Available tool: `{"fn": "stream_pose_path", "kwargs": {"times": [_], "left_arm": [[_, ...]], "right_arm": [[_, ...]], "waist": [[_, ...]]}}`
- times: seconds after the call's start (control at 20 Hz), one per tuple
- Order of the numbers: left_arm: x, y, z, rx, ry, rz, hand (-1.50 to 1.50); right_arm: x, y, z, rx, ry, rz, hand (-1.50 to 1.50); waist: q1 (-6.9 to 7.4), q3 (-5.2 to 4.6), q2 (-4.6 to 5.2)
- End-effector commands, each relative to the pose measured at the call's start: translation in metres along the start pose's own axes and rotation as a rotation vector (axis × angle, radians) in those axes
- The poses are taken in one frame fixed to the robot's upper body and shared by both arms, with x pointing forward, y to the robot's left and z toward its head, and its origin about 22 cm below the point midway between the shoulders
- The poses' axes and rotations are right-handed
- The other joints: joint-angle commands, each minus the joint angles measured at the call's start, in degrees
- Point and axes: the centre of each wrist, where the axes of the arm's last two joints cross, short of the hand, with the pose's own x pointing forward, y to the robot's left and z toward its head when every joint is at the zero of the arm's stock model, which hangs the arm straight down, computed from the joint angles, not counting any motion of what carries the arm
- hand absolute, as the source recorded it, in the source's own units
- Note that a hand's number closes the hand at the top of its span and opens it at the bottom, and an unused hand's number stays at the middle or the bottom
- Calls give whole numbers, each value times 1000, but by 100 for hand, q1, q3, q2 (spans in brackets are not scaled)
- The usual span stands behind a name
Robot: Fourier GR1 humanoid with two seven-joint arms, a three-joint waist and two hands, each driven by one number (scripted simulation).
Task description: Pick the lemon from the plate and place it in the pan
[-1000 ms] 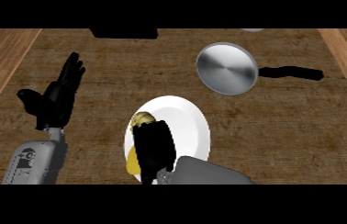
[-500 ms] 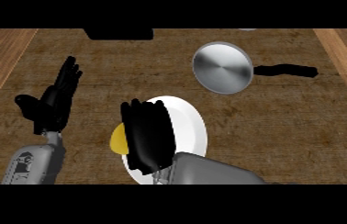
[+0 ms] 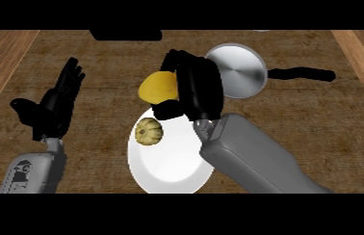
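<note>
Lifting off the plate (image 3: 171, 166) a moment ago, the right hand (image 3: 195, 87) now holds the lemon (image 3: 158, 86) beside the pan (image 3: 238, 71); left hand (image 3: 57, 104) rests open.

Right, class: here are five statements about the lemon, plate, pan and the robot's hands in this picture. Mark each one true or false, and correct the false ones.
1. The right hand holds the yellow lemon above the counter. True.
2. The lemon already lies inside the round grey metal pan. False: it is in the hand, left of the pan.
3. The round white plate has nothing on it. False: a small tan ribbed item lies near its left rim.
4. The left hand is open at the view's left, holding nothing. True.
5. The pan's black handle points towards the left hand. False: it points right.
</note>
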Motion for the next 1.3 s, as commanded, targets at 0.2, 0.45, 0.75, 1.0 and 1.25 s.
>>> {"fn": "stream_pose_path", "kwargs": {"times": [0.2,0.45,0.75,1.0,1.25], "left_arm": [[4,-13,3,-34,-6,13,0],[2,1,-12,-21,-22,-12,0],[18,-7,-13,-47,-26,-12,0],[23,-11,-22,-70,-34,16,0],[22,-29,-12,-89,-68,12,0]], "right_arm": [[-102,-39,-72,-98,88,35,150],[-177,-46,-87,-175,104,187,150],[-211,-57,-111,-205,147,238,150],[-231,-41,-106,-220,177,228,150],[-259,-43,-95,-115,273,96,-150]], "waist": [[77,0,24],[132,1,76],[318,9,116],[397,14,168],[531,24,212]]}}
